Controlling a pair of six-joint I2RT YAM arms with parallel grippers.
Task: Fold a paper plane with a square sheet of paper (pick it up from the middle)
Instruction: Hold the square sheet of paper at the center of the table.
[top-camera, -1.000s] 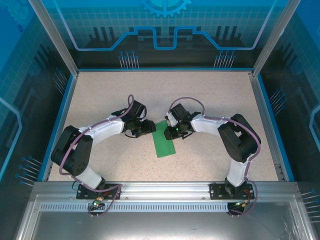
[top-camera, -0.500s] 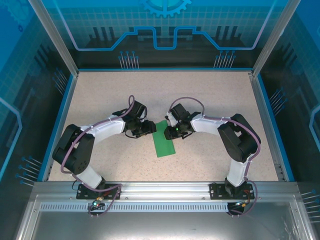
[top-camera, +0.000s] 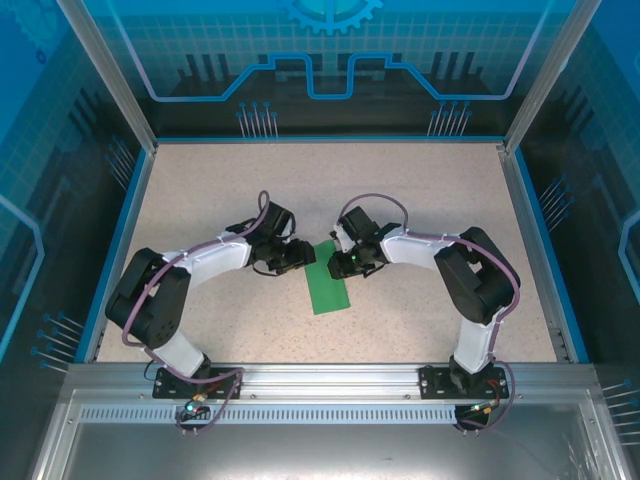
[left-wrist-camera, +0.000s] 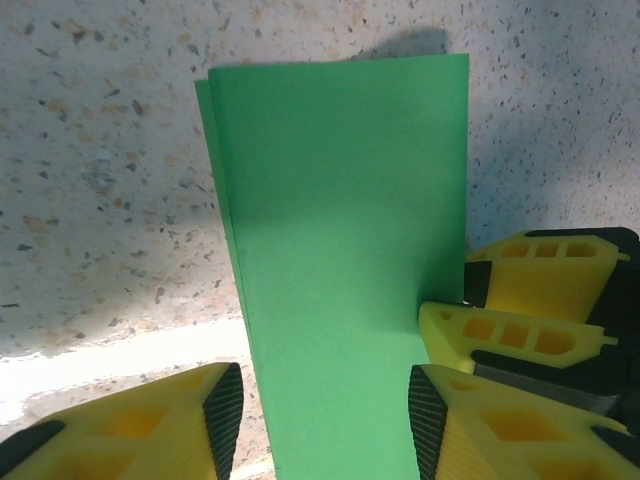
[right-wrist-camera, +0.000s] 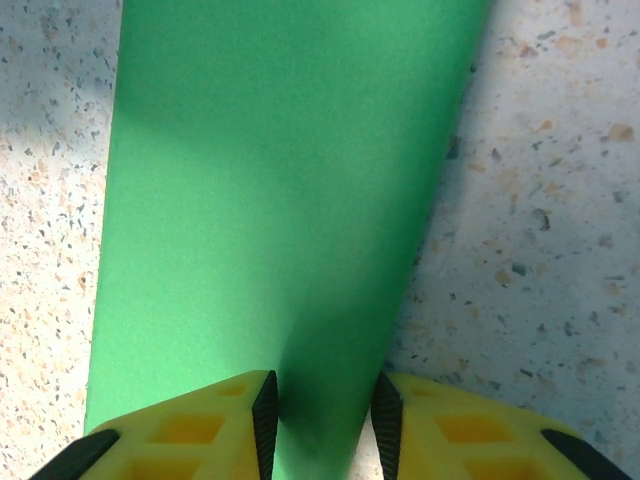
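1. Sheet of paper (top-camera: 327, 278), bright green and folded into a long strip, lies flat on the speckled desk (top-camera: 420, 200) between the two arms, well out from their bases.
2. The left claw (top-camera: 296, 256) sits at the strip's left side, near its far end.
3. From the left wrist, the left claw (left-wrist-camera: 318, 400) stands apart and straddles the strip (left-wrist-camera: 340, 250) across its width. One pad is just beside the right edge, and a sliver of desk shows at the other pad.
4. Two offset layers show along the strip's left edge there.
5. The right claw (top-camera: 343, 264) meets the strip from the opposite side.
6. From the right wrist, the right claw (right-wrist-camera: 320, 410) is narrowly apart. One finger is over the paper (right-wrist-camera: 280, 180), the other over bare desk, with the strip's edge in the gap and not clamped.
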